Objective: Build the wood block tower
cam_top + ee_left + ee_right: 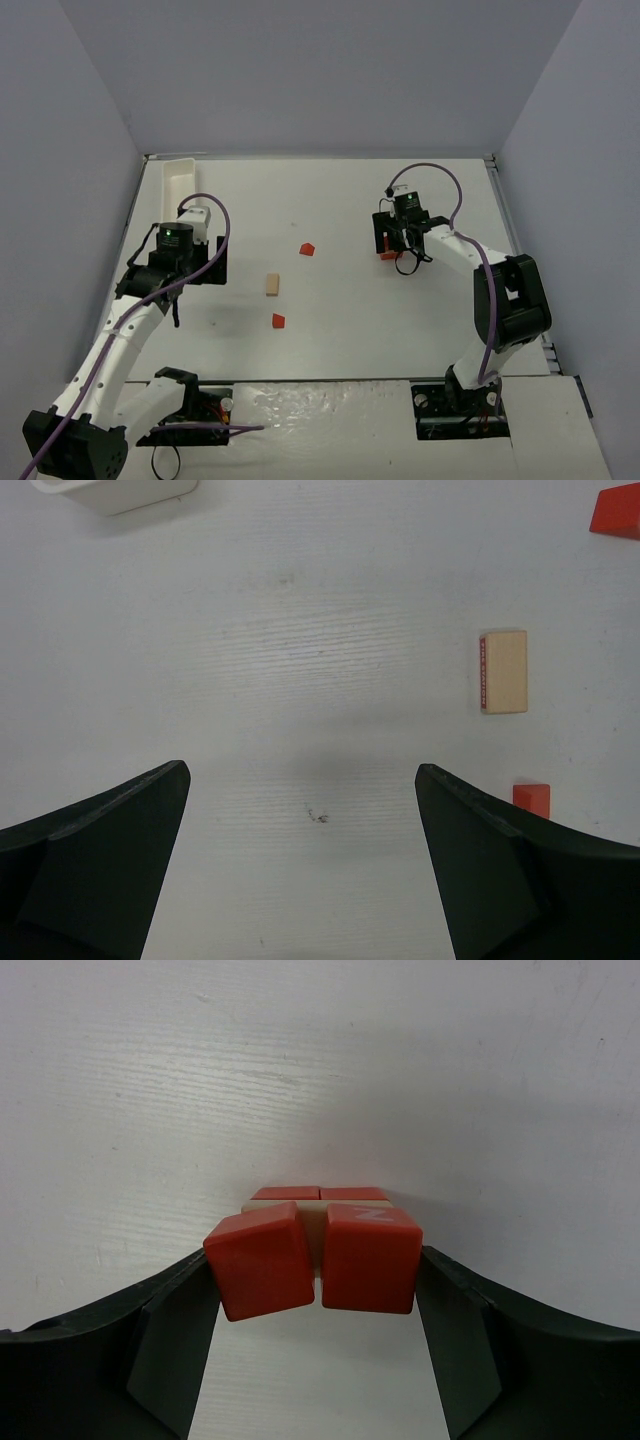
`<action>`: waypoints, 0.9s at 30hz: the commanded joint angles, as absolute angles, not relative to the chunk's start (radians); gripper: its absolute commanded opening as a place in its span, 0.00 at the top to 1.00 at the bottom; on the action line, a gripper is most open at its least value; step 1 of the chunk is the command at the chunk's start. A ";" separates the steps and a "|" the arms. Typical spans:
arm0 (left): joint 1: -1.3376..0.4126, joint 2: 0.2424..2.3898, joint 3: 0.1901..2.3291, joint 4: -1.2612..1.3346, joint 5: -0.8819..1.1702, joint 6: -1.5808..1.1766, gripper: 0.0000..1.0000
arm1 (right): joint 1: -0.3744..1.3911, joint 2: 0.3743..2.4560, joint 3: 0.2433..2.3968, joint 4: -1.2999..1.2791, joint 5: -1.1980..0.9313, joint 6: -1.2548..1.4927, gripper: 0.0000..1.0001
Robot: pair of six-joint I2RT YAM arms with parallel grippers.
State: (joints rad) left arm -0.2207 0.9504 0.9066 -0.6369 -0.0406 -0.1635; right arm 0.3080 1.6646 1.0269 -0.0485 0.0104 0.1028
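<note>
White table (330, 200); plain lilac-grey walls (300, 70) around.

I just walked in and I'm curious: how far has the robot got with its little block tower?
Done: a small wood block tower stands, red cubes with a tan piece among them. In hand: the right gripper flanks its two nearest cubes, one crooked; whether it squeezes yet is unclear. To do: a tan block and two red pieces lie loose, and the left gripper hangs open, empty.
</note>
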 commanded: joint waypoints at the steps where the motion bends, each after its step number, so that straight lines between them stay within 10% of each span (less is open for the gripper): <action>1: -0.218 0.955 0.928 -0.588 -0.031 -0.153 0.05 | 0.304 1.652 1.074 -0.025 0.009 0.092 0.29; 27: -0.219 0.965 0.931 -0.588 -0.024 -0.152 0.05 | 0.304 1.656 1.074 -0.020 -0.016 0.080 0.36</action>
